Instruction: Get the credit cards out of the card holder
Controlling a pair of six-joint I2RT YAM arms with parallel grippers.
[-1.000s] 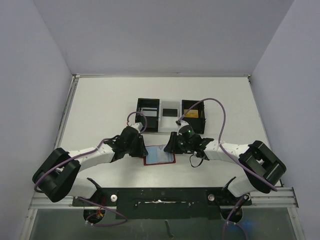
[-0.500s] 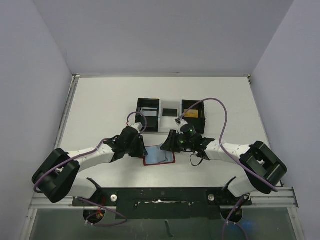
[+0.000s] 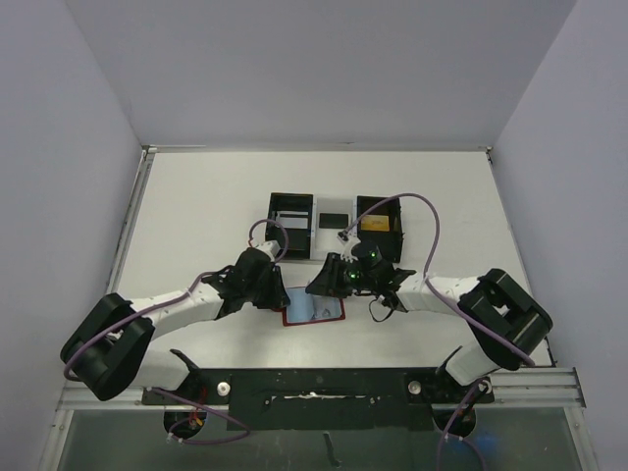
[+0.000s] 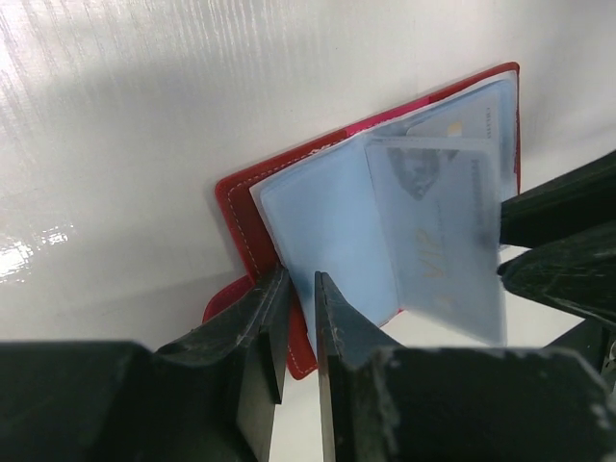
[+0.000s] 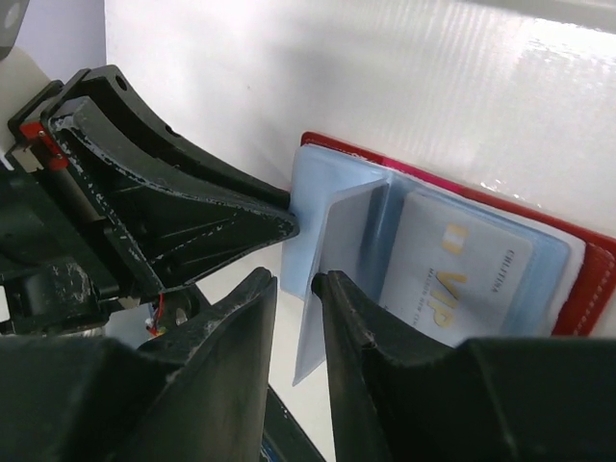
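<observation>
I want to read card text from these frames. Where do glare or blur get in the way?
Left wrist: glare streaks the table upper left; cloudy sleeves of the card holder dim the credit card; near jaws blurred. Right wrist: glare upper right, yet the card's gold VIP print reads sharply. Top external: even light, print too small.

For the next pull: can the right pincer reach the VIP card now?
Probably not yet: the right pincer is part open around a clear sleeve page, and the VIP card lies covered beneath plastic.
</observation>
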